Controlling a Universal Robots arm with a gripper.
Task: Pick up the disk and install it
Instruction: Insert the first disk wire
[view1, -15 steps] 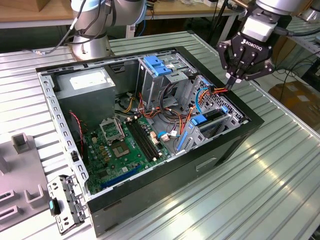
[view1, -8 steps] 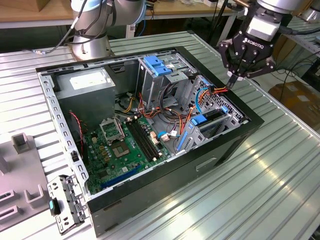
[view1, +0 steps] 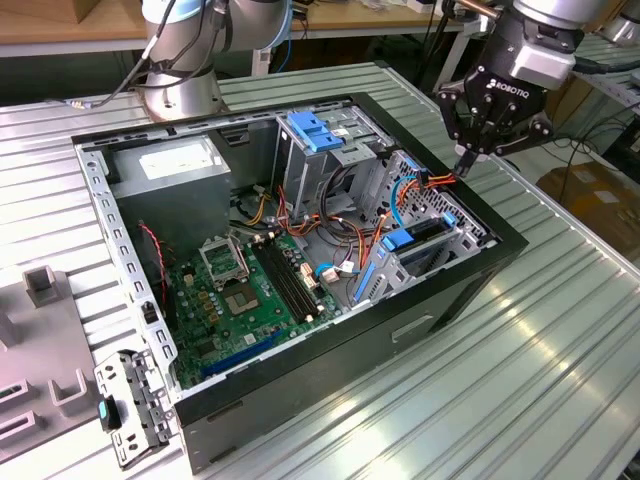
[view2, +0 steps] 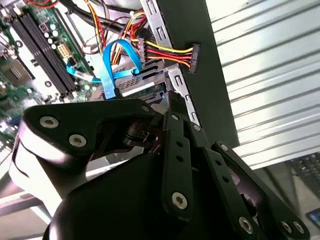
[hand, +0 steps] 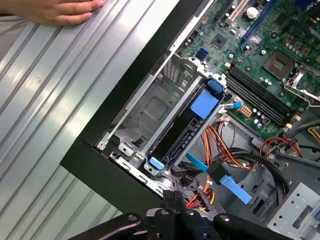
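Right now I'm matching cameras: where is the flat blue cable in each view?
Exterior view: cable arcs by the drive cage.
Second wrist view: cable loops between RAM slots and yellow-red wires.
First wrist view: cable crosses the orange wires beside the drive cage.
Shared landmark: RAM slots.

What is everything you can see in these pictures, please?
table: one, silver, ribbed
computer case: one, black, open, on the table
motherboard: one, green, inside the case
power supply: one, grey, inside the case
bracket: one, light blue, upright inside the case
cables: several, red, yellow, orange, blue, inside the case
person's hand: one, resting on the table
robot's hand: one, black, shut, above the case's rim at the exterior view's right
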